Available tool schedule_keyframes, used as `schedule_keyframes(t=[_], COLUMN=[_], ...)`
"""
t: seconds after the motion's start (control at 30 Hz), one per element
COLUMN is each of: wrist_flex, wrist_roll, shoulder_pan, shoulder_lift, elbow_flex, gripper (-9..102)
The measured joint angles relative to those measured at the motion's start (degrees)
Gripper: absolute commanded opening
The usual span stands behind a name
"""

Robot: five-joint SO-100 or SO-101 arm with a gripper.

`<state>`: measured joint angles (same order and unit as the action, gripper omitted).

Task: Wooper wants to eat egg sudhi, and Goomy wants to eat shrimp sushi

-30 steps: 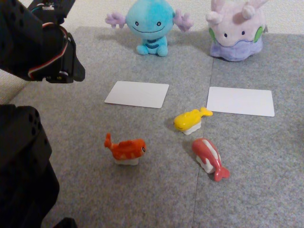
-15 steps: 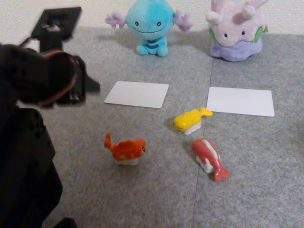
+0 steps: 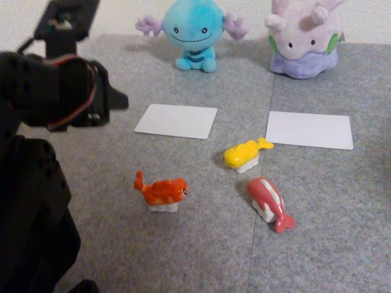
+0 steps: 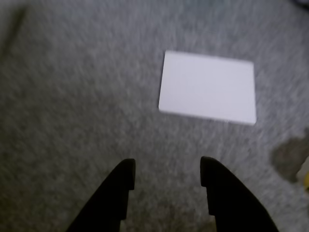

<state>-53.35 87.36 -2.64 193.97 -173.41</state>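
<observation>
grey felt-like mat [image 3: 183, 244] covers the tabletop, pale wall [image 3: 122, 15] behind; my jaws [image 4: 166, 174] hang parted and empty above it, near a blank white card [image 4: 207, 87].

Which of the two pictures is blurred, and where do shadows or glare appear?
Wrist view: motion-blurred throughout, the white card and open gripper soft-edged. Fixed view: sharp, soft even light, small highlights on the glossy egg sudhi, faint shadows beside the toys.

The gripper [image 4: 166, 175] is hanging over grey carpet [image 4: 72, 96], jaws parted (nothing between them), while a white card [image 4: 207, 87] is lying flat toward the upper right.
</observation>
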Motion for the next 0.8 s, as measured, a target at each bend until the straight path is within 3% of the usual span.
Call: schedule_keyframes(t=[0.3,0.6,0.8], wrist_flex=[-2.29,0.00,-9.58], wrist_roll=[4.39,5.36,3.43], shoulder_pan=[0.00,2.11,8.00], shoulder_lift=[-2.81,-32.34,-47.99], elbow_flex=[11.07,29.97,47.64], gripper=[17,20,20])
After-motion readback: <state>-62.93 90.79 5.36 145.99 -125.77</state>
